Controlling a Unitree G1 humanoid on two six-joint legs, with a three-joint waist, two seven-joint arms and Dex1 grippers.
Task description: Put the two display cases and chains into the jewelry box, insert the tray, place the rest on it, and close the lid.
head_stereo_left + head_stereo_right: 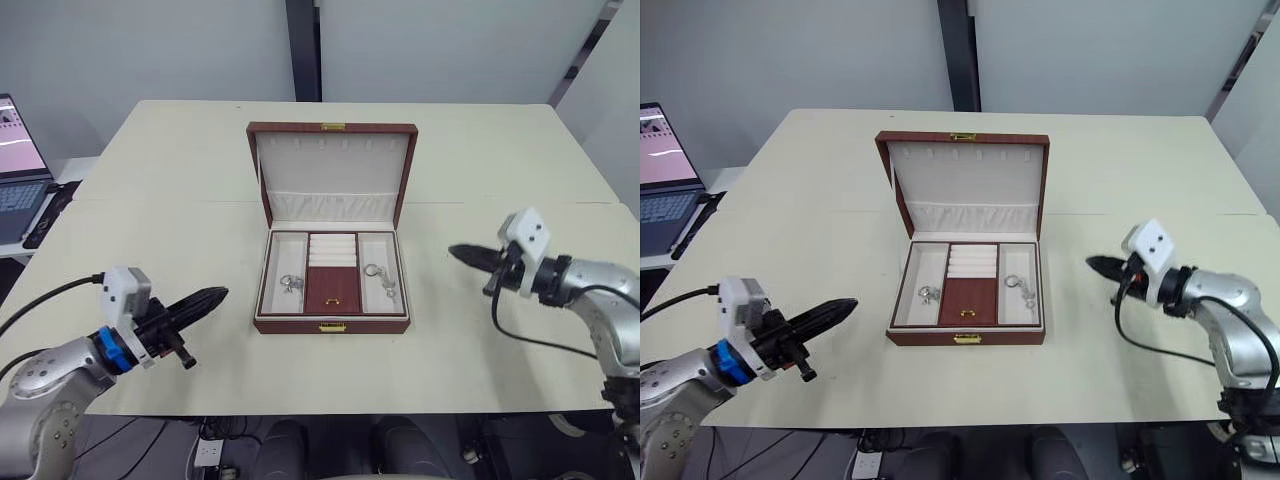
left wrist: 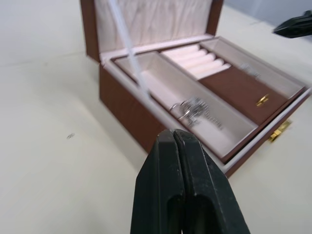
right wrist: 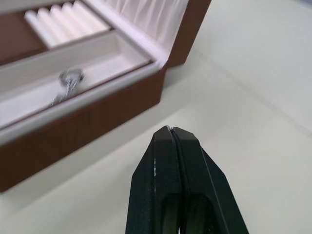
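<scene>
The large rectangular maroon wood-grain jewelry box point(image 1: 332, 322) sits near the middle of the cream-coloured table point(image 1: 180, 180), its gold clasp facing the robot. Its flat hinged lid point(image 1: 333, 172) stands raised at the far side, showing a cream lining with a gathered pocket. The shallow maroon tray point(image 1: 332, 272) rests inside the box, filling its top: cream ring rolls at the far centre, a maroon centre panel with a small gold pull at the near centre, and a cream slot down each side. A small silvery piece of jewelry point(image 1: 290, 283) lies in the left slot, and another silvery piece point(image 1: 379, 274) lies in the right slot; what exactly they are cannot be told.

The left gripper point(image 1: 212, 297) is over the table to the left of the box, well apart from it, its tip pointing toward the box's left wall. In the left wrist view its two black fingers point(image 2: 178, 185) are pressed together with nothing between them. The right gripper point(image 1: 462, 254) is to the right of the box, also apart from it, pointing at its right side. Its fingers point(image 3: 178, 180) are likewise pressed together and empty.

At the far left edge, beyond the table, stands an open laptop point(image 1: 18, 170).
</scene>
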